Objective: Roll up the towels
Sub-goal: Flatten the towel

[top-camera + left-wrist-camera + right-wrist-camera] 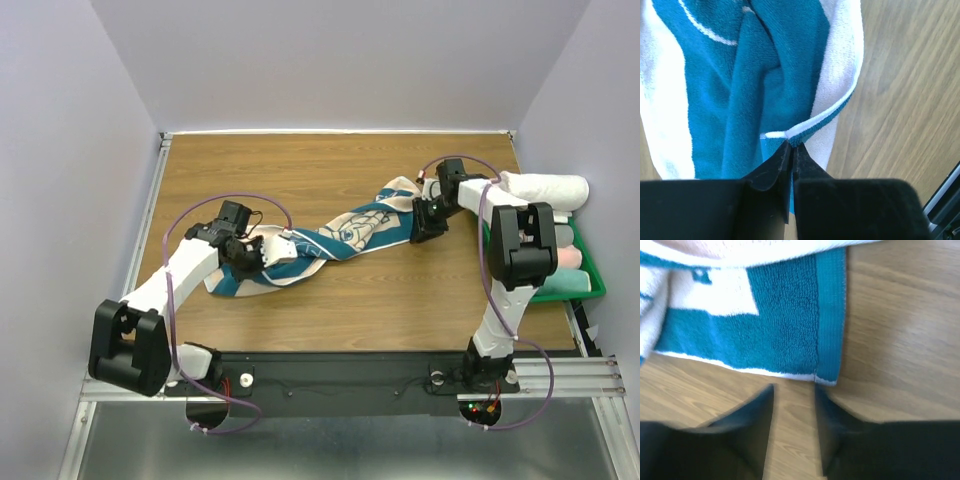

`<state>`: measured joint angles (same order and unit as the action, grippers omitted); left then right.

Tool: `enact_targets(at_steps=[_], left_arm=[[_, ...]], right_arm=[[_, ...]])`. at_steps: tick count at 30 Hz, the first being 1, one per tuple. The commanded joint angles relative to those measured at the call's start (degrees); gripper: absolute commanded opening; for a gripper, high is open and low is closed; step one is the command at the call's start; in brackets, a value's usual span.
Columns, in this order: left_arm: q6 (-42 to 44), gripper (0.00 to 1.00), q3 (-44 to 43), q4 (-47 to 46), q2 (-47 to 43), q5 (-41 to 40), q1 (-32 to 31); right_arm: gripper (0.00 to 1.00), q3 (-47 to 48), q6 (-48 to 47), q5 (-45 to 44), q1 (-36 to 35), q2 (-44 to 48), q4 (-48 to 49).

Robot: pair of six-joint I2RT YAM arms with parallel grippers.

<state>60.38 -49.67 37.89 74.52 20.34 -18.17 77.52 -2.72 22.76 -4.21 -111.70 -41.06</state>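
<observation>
One wooden table (pixel 400 300) carries the job. Across its middle a towel (pixel 340 235) lies stretched from left to right, twisted along its length so that teal face and cream reverse alternate. At the table's right edge sits a green bin (pixel 592 287). A white roll (pixel 545 188) rests across its far end, probably a towel already done and parked there out of the way.

The left gripper (pixel 791 145) is pinched closed on the towel's hemmed edge at the left end. Its wrist view shows cloth bunching into folds from that nip, so the hold looks meant to anchor or lift that end.

The right gripper (pixel 794 390) stands at the opposite end, its jaws a narrow way apart and holding nothing. It is low over bare wood, with the towel's teal corner just ahead of the tips. I judge it is lining up to take that corner, so both ends can be pulled to undo the twist and lay the cloth flat before rolling begins.
</observation>
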Motion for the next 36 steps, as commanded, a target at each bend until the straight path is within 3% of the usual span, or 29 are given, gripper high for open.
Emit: enact_targets(at_steps=[1, 2, 6, 9, 11, 12, 14, 16, 17, 19, 21, 22, 36], left_arm=[[0.27, 0.23, 1.77, -0.09, -4.47, -0.3, -0.28], [-0.17, 0.31, 1.94, -0.71, -6.13, -0.73, -0.28], [-7.02, 0.37, -1.56, -2.21, -9.57, -1.54, 4.27], [-8.78, 0.46, -8.56, 1.3, -8.87, 4.85, 13.91], [-9.58, 0.47, -12.71, 2.97, -7.55, 8.38, 20.51], [-9.58, 0.53, -13.6, 3.15, -6.94, 9.01, 22.46], [-9.84, 0.53, -14.57, 3.16, -5.18, 9.28, 24.23], [-9.84, 0.53, -15.28, 3.16, -4.04, 9.02, 25.11], [-11.23, 0.53, -15.19, 1.5, -3.6, 8.5, 25.2], [-12.3, 0.54, -15.11, 0.17, -3.33, 7.88, 25.47], [-14.32, 0.58, -15.28, -1.15, -2.45, 7.87, 25.64], [-15.37, 0.71, -15.28, -2.11, -1.41, 7.44, 25.73], [-19.42, 0.73, -16.07, -6.33, 4.05, 4.37, 28.89]], right_arm=[[0.12, 0.44, 0.96, 2.19, -0.63, -2.64, 3.0], [0.01, 0.88, 1.4, 2.54, -0.63, -2.47, 3.0], [0.01, 1.24, 1.93, 3.87, -0.28, 2.35, 2.91], [0.01, 1.15, 2.46, 7.54, 0.86, 8.24, 2.74], [0.01, 0.88, 4.48, 8.08, 1.22, 12.72, 2.82], [0.01, 0.88, 4.48, 7.82, 1.31, 13.87, 2.83], [0.03, 1.32, 4.48, 5.46, 1.22, 14.75, 2.65], [0.26, 2.11, 4.3, 2.21, 1.31, 13.71, 1.42], [0.55, 1.85, 4.13, -1.46, 1.31, 13.35, 1.33], [0.65, 1.24, 4.04, -3.42, 1.31, 11.95, 1.42], [0.65, 0.88, 3.78, -3.78, 1.31, 10.9, 1.51], [0.65, 1.06, 3.6, -4.3, 1.31, 9.67, 1.59], [0.58, 0.36, 6.06, -7.99, -1.24, -0.44, 8.09]])
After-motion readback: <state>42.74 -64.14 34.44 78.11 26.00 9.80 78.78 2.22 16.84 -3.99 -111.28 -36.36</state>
